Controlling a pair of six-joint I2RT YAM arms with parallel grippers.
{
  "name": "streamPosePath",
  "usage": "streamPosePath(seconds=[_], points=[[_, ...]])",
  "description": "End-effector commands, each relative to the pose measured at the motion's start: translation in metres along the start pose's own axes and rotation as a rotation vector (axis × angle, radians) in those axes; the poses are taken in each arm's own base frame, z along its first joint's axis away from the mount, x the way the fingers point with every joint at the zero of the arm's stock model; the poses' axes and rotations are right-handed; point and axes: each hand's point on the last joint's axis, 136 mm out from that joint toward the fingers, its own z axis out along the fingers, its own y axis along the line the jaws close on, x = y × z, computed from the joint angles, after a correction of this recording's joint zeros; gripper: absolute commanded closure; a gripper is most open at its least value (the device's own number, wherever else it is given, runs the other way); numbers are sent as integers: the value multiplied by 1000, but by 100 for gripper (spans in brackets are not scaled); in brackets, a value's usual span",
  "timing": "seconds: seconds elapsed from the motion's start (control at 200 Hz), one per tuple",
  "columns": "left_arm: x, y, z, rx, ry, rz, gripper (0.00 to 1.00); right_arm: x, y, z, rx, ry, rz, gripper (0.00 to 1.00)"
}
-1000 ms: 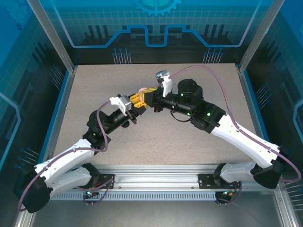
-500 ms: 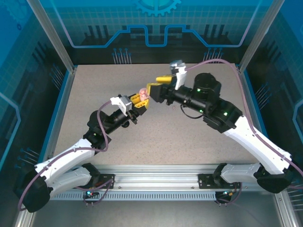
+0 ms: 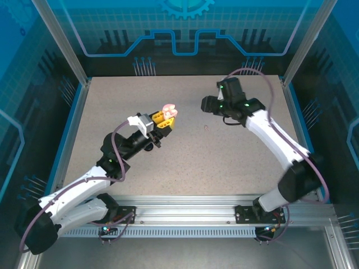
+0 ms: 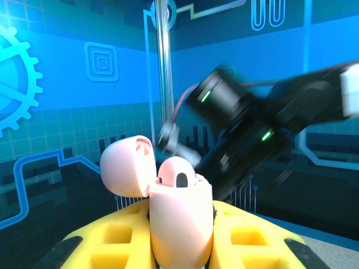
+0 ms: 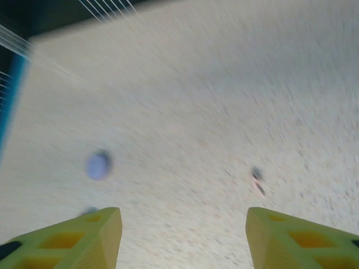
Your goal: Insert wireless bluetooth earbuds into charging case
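Note:
A pale pink charging case (image 4: 179,216) stands upright with its lid (image 4: 128,166) flipped open to the left. My left gripper (image 4: 179,210) is shut on its body between yellow fingers (image 4: 255,238). A pale pink earbud (image 4: 178,171) sits in the case's mouth. From above, the case (image 3: 168,110) is held over the table's middle by the left gripper (image 3: 163,119). My right gripper (image 5: 182,213) hangs open and empty over bare table. Ahead of it lies a tiny pinkish earbud (image 5: 257,180), blurred; the same earbud (image 3: 206,128) lies right of the case.
A small lavender round thing (image 5: 99,165) lies on the table left of the right fingers, too blurred to name. The right arm (image 3: 233,103) reaches over the back right of the speckled table (image 3: 112,95). Blue rails and blue-patterned walls ring the table.
The right gripper has let go at the case, opened, and swung away to the back right. The left gripper has stayed shut on the pink case, barely moving.

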Motion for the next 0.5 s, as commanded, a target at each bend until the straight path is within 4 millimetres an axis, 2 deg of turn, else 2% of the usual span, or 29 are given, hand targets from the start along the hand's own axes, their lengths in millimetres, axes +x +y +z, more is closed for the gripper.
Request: streamPosePath(seconds=[0.0,0.11,0.235,0.325,0.495], points=[[-15,0,-3,-16,-40,18,100,24,-29,34,135,150,13,42],[-15,0,-4,-18,-37,21,100,37,-44,77,223,262,5,46],[-17,0,-5,-19,-40,21,100,50,-54,113,287,352,-14,51],[-17,0,-6,-18,-40,20,100,55,-60,130,318,377,-21,52],[-19,-1,-5,-14,-42,21,100,63,-71,147,373,417,-30,55]])
